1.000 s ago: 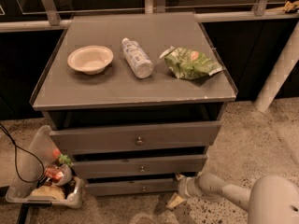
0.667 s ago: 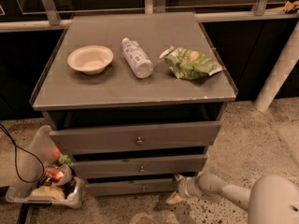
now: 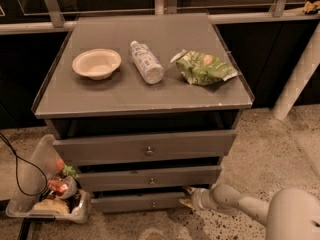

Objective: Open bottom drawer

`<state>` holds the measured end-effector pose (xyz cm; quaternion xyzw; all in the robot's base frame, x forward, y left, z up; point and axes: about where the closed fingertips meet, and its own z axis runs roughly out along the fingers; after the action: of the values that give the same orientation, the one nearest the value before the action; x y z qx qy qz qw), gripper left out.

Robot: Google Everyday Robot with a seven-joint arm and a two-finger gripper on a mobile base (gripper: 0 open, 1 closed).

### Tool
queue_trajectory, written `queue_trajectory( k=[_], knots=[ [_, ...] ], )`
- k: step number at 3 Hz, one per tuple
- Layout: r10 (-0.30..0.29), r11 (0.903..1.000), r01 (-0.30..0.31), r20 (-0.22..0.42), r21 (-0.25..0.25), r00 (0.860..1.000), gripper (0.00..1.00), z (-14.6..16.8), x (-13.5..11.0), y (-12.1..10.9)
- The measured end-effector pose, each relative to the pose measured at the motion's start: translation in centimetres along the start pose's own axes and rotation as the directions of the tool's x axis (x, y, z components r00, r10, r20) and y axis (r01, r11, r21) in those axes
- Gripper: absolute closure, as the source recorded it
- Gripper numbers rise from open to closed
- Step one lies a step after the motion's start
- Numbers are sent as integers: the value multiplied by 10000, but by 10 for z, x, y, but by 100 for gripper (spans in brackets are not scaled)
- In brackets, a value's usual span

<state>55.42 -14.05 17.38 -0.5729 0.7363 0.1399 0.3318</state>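
The grey cabinet [image 3: 145, 91] has three drawers, each pulled out a little. The bottom drawer [image 3: 137, 202] is the lowest, with a slim grey front and a small round knob [image 3: 153, 203]. My gripper [image 3: 189, 197] is low at the right end of that front, near the floor, at the end of the pale arm [image 3: 240, 204] that reaches in from the lower right. Its fingertips sit at the drawer's right corner, to the right of the knob.
On the cabinet top lie a beige bowl [image 3: 96, 63], a plastic bottle [image 3: 147, 62] on its side and a green chip bag [image 3: 202, 67]. A clear bin of trash [image 3: 47, 194] with a black cable [image 3: 17, 171] stands left of the cabinet. A white post [image 3: 297, 74] leans at right.
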Motion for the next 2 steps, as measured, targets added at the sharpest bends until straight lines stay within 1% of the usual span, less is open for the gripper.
queue_trajectory(
  k=[1,2],
  knots=[
    [0,10000,0,0,-1,10000,87,0,0,0],
    [0,10000,0,0,-1,10000,100,-3,-3,-1]
  ],
)
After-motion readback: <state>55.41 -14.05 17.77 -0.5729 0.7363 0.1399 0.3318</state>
